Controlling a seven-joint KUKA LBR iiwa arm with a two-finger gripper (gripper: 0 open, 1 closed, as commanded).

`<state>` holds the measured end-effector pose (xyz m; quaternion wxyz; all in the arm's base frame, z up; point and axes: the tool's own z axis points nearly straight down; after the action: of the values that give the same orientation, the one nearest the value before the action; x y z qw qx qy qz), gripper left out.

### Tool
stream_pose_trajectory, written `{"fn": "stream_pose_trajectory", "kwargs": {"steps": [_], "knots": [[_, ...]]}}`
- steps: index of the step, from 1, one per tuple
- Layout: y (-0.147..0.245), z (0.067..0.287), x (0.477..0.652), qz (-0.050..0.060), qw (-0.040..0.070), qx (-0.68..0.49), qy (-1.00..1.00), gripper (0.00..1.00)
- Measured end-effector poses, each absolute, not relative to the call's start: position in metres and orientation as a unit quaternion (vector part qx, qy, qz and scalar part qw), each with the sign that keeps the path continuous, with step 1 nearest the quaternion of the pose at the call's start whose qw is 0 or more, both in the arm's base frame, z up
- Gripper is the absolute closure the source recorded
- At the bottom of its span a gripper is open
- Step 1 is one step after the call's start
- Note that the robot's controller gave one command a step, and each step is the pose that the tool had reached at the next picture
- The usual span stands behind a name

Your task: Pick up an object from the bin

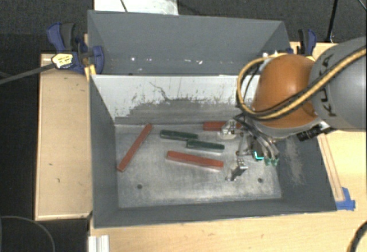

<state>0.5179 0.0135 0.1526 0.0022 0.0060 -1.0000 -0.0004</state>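
Note:
My gripper [235,173] hangs low over the bin floor at the right, just past the right end of a red-brown stick [195,160] that lies flat in the middle. Nothing shows held in it. A dark green stick [205,145] lies just behind the red-brown one, to the gripper's left. A short red piece [214,126] rests near the back wall, close to the gripper's upper part.
A second dark green stick [179,135] lies further left near the back. A long red-brown stick [135,146] lies flat at a slant near the left wall. The arm's orange cover and cables hide the bin's right rear corner.

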Motion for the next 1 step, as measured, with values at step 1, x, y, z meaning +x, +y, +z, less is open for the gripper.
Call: {"fn": "stream_pose_trajectory", "kwargs": {"steps": [1], "knots": [[0.0135, 0.1554, 0.5197, 0.000, -0.001, 0.006, -1.000, 0.00]]}}
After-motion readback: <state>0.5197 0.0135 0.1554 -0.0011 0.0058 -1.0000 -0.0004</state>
